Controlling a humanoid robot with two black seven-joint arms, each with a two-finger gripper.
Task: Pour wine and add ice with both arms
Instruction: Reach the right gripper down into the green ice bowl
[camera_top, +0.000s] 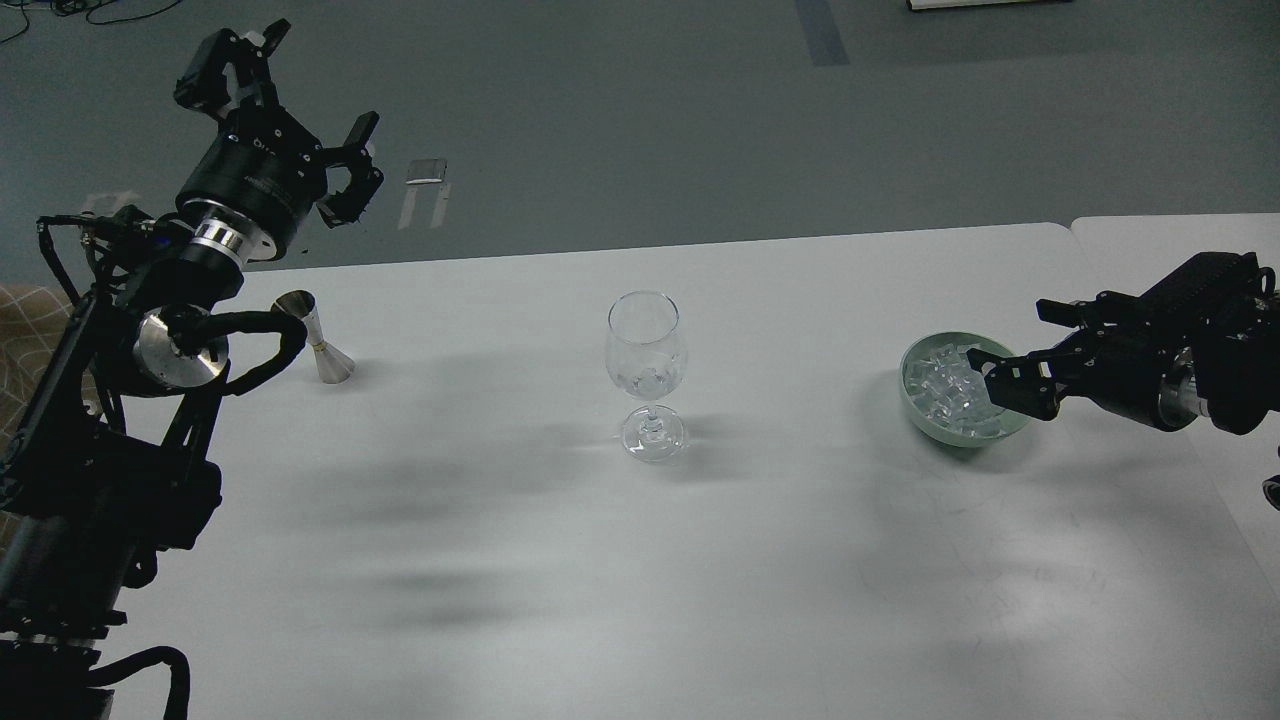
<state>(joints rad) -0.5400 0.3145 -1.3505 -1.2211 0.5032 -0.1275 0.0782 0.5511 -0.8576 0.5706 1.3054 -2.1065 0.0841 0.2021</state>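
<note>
Left end effector (300, 130) raised high at the far left, past the desk's far edge, fingers spread, gripping nothing; its arm runs down the left side with looped black cables.
Steel jigger (315, 337) stands upright on the white desk (500, 560), just beside that arm's silver joint ring, whether touching it I cannot tell.
Centre: clear stemmed glass (646, 375) upright on the desk, well apart from jigger and bowl; no ice in its bowl yet; any wine in there is too clear to tell.
Right: pale green bowl (925, 420) on the desk, heaped with ice (940, 385); right end effector (1005, 350) comes in slanting down from the right edge, fingers parted, lower finger over the bowl's right rim, upper finger further back; whether a fingertip touches the ice, or any cube sits between them, I cannot tell.
</note>
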